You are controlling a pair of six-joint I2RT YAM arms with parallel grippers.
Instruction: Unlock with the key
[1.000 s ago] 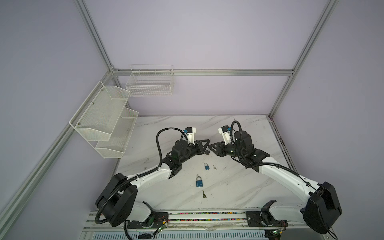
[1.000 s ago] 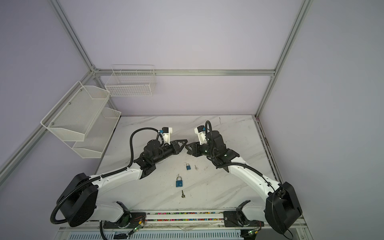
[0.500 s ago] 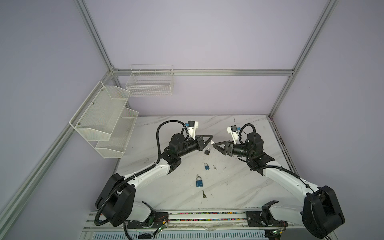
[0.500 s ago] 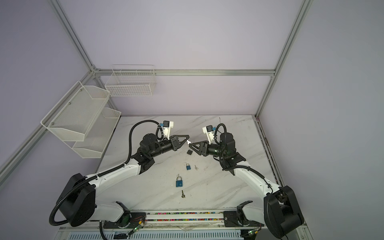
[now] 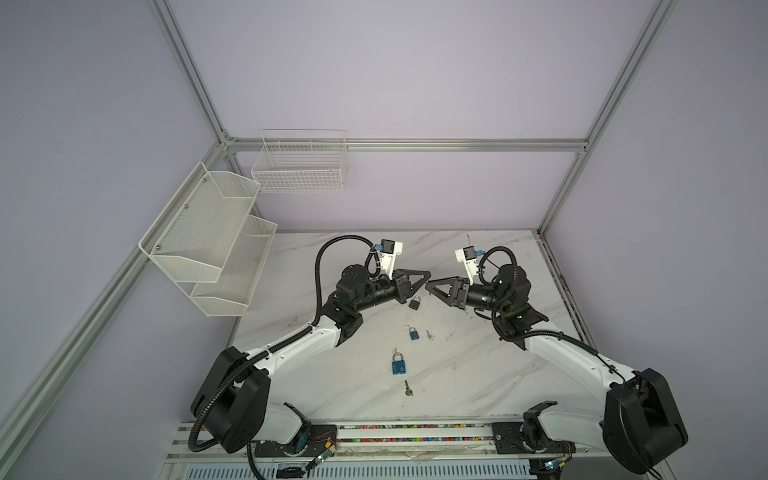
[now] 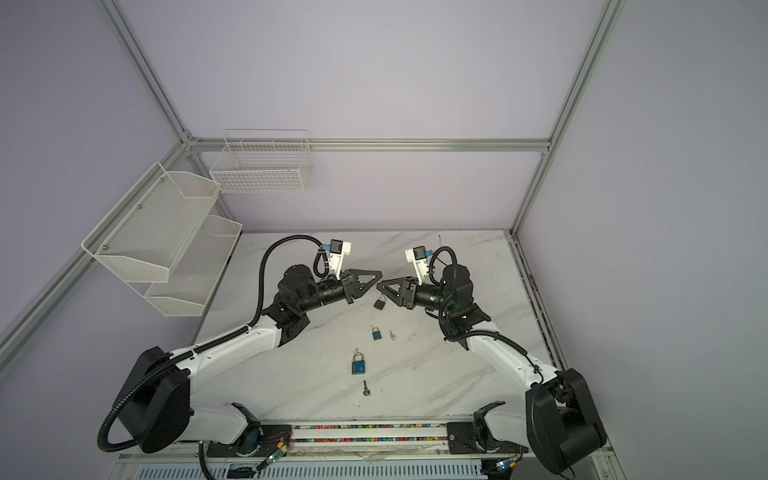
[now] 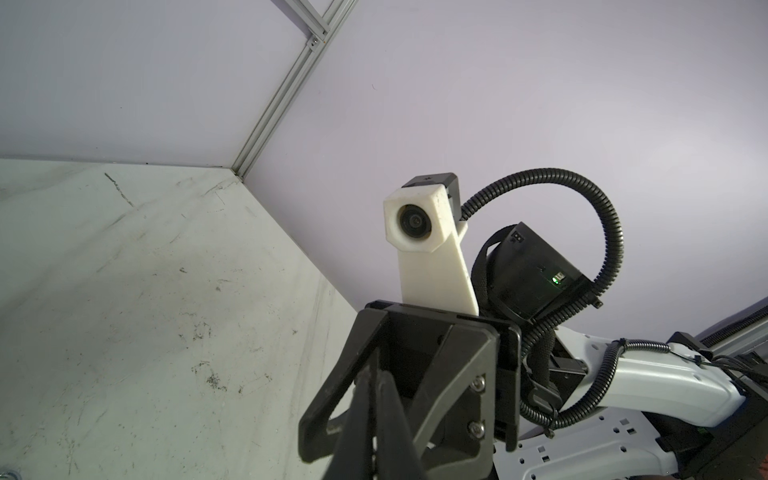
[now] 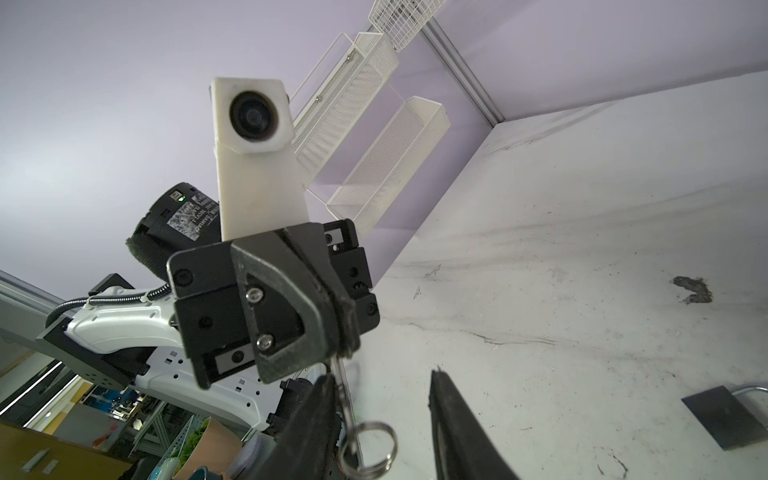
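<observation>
Steel, thin and bright, the key [image 8: 341, 390] hangs by one end from the left gripper [image 8: 344, 353], whose fingertips are pinched tight on it. Its split ring [image 8: 368, 445] dangles at the free end. The right gripper [image 8: 380, 376] meets it tip to tip above the marble table [image 5: 478, 374]. Its fingers stand apart with the ring in the gap between them, and I see nothing clamped there. One finger is close beside the key's shaft, but I cannot tell whether it touches.

The black padlock [image 5: 414, 304] lies flat on the table just below that meeting point, toward the far edge and about midway between the side edges. Both grippers are about equally near it. Its long axis runs far to near, with the shackle toward the far edge, so the keyhole end probably faces the near edge. Since the ring marks the key's head, the blade is likely the end buried in the left grip. The coming move therefore seems to turn on the right fingers closing on the ring end to free the blade.

A small blue padlock [image 5: 413, 333] and a larger blue padlock [image 5: 397, 364] lie nearer the front edge, untouched.
</observation>
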